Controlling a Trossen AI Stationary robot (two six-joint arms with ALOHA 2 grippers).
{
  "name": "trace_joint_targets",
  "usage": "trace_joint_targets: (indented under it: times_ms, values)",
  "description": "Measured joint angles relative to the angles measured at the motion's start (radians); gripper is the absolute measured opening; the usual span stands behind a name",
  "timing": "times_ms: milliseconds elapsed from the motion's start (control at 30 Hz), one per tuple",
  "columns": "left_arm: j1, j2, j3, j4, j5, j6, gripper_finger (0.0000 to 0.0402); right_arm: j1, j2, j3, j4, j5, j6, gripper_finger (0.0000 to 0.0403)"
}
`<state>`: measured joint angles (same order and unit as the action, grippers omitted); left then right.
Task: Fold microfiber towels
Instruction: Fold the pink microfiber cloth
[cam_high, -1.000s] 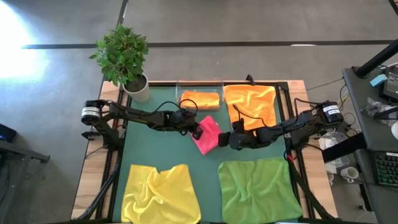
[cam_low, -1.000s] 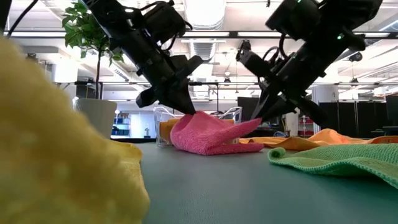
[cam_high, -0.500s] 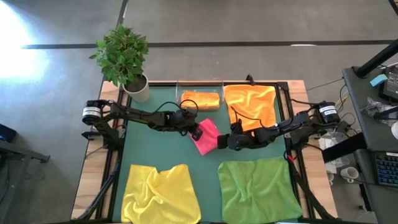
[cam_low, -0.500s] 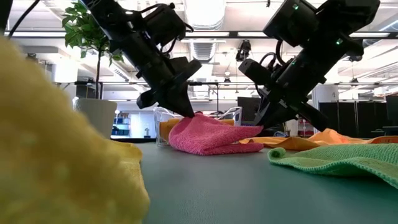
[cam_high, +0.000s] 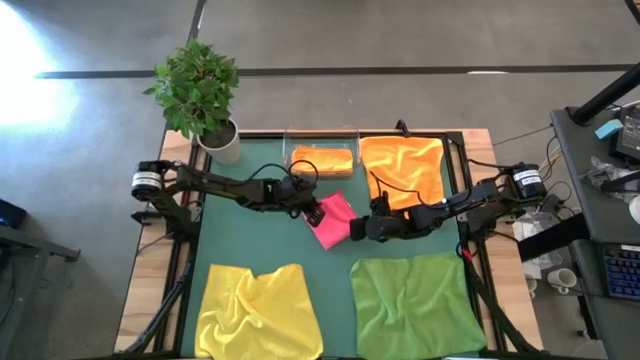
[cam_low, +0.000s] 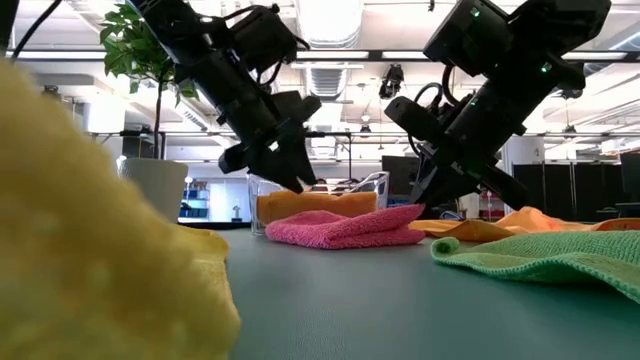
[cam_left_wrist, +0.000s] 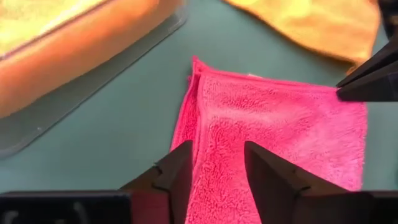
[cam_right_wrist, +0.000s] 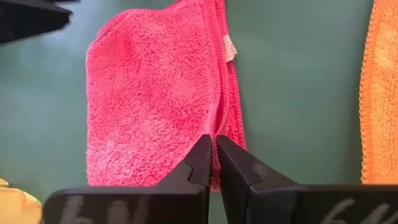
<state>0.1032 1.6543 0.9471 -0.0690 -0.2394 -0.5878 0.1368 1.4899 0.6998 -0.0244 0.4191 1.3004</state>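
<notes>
The pink towel (cam_high: 333, 218) lies folded in a flat rectangle on the dark green mat (cam_high: 250, 240) at mid-table. It also shows in the low view (cam_low: 345, 228) and the left wrist view (cam_left_wrist: 280, 124). My left gripper (cam_high: 316, 210) hangs open just above the towel's left end (cam_low: 297, 186), its fingers clear of the cloth. My right gripper (cam_high: 357, 228) is shut at the towel's right edge (cam_low: 414, 200). My right gripper pinches the pink towel's stitched side edge (cam_right_wrist: 231, 134) between its two shut fingers, where several layers are stacked. The fingers slant down from the table's right side. The towel lies flat on the mat, with only the held corner (cam_low: 418, 208) slightly raised.
A clear tray (cam_high: 322, 160) with a folded orange towel stands at the far edge, and a spread orange towel (cam_high: 403, 168) lies to its right. A yellow towel (cam_high: 258, 308) and a green towel (cam_high: 415, 303) lie spread near the front. A potted plant (cam_high: 205, 95) stands at the far left.
My left gripper has opened and let go of the pink towel. The towel's humped left part has dropped and now lies flat on the mat. Its right end has sunk lower in my right gripper's hold.
</notes>
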Motion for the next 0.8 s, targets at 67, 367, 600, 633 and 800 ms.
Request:
trace_joint_targets:
  times_ms: [67,367,600,633,800]
  values:
    - [0.0,-0.016,0.003,0.003,0.023,0.002,0.0143,0.0,0.0,0.0,0.0,-0.002,-0.018,0.0013]
    - [-0.016,-0.06,-0.004,-0.001,0.289,-0.001,0.015,-0.007,0.0,0.0,0.003,-0.034,-0.033,0.0034]
    - [-0.066,-0.038,-0.008,-0.001,0.302,-0.001,0.015,-0.006,-0.017,0.0,0.002,-0.036,-0.021,0.0099]
    - [-0.07,-0.036,-0.01,-0.002,0.291,-0.004,0.015,-0.006,-0.03,0.0,0.001,-0.037,-0.041,0.0107]
    - [-0.077,-0.017,-0.026,-0.001,0.199,-0.009,0.015,-0.006,-0.131,0.0,-0.003,-0.034,-0.193,0.0132]
